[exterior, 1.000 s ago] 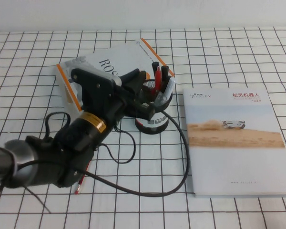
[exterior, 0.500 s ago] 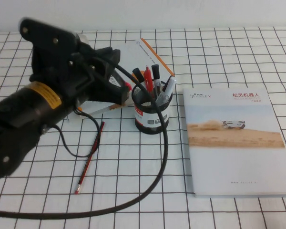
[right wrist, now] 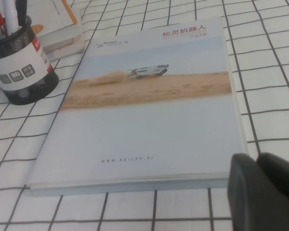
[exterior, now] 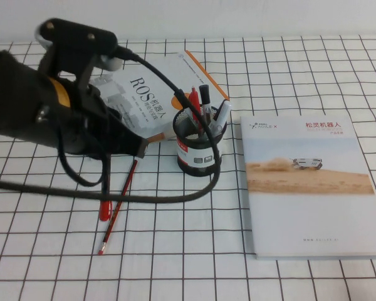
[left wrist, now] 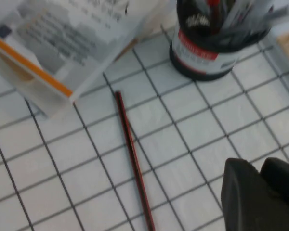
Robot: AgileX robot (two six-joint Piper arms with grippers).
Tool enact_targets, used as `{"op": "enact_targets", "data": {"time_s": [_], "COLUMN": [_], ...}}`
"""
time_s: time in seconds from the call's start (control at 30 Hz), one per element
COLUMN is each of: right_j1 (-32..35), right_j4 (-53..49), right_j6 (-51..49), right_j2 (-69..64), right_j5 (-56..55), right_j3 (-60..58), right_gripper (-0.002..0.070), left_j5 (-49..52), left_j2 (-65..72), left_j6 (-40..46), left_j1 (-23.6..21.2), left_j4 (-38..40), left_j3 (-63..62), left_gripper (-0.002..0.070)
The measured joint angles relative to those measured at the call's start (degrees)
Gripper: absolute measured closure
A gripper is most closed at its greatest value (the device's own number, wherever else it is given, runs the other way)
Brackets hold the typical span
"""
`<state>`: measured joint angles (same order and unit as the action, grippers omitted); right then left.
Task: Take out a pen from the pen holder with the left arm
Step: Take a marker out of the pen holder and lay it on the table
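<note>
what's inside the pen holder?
A red pen, a black marker and a grey-white marker stick out of the black mesh pen holder; lower ends hidden behind its wall. Left gripper hangs left of it, right gripper near the pale-blue booklet.

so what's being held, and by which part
Apparently a red pen, dangling under the shut left gripper, left of the holder; grip point hidden. Right gripper, beside the booklet, holds nothing.

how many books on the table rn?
2. ROS book behind and left of the pen holder, partly covered by the left arm; AgileX booklet flat on the holder's right. More may hide under the arm.
</note>
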<state>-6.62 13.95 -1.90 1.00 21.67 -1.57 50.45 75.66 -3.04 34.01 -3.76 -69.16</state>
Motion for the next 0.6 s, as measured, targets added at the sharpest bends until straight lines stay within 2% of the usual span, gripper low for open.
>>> {"op": "enact_targets", "data": {"time_s": [0.23,0.47,0.6], "right_j1": [0.0,0.0,0.0], "right_j4": [0.0,0.0,0.0], "right_j6": [0.0,0.0,0.0], "right_j2": [0.0,0.0,0.0], "right_j5": [0.0,0.0,0.0], "right_j3": [0.0,0.0,0.0], "right_gripper": [0.0689,0.0689,0.0688], "left_j5": [12.47,14.25,11.66], "left_j2": [10.83,18.44,22.17], "left_j6": [0.45,2.52,3.74], "left_j1": [-0.67,-4.92,-7.32], "left_j4": [-1.32,-1.41,-0.64], "left_j3": [-6.07,-8.9,-8.95], "left_gripper": [0.0644,0.0645,0.0645]}}
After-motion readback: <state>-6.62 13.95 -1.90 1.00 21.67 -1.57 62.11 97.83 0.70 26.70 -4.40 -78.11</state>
